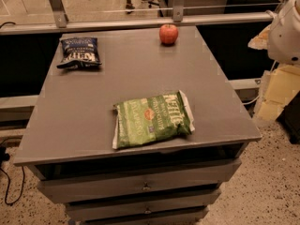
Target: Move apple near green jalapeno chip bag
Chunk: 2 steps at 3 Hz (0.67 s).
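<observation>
Whether the jaws are spread or pressed together cannot be told: of the robot only the white rounded gripper appears at the upper right edge, off to the side of the table [140,74].

On the grey tabletop the apple [168,33] stands upright near the far edge, right of the middle, red and round, with nothing touching it. The green jalapeno chip bag [152,119] lies flat near the front edge, roughly at the middle, its length running left to right and slightly slanted, with white crimped ends. Apple and green bag are well apart, with bare table between them. A dark blue chip bag [79,52] lies at the far left corner, apart from both.

Below the top, the table's front has stacked drawers [145,186]. A metal rail [140,21] runs just behind the far edge. A yellowish finger of the gripper shows at the right, below the white rounded part. A black cable [5,182] trails on the speckled floor at left.
</observation>
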Each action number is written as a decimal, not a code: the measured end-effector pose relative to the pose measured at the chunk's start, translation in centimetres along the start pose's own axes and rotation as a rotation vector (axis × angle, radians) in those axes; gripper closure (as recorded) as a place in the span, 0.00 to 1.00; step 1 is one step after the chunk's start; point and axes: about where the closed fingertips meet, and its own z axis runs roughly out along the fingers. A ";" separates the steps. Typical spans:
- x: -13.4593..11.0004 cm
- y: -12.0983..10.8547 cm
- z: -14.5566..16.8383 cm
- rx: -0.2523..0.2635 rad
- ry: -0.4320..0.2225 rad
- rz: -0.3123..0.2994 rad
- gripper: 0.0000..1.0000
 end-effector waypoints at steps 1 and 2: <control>0.0 0.0 0.0 0.000 0.000 0.000 0.00; -0.6 -0.9 0.6 0.007 -0.030 -0.010 0.00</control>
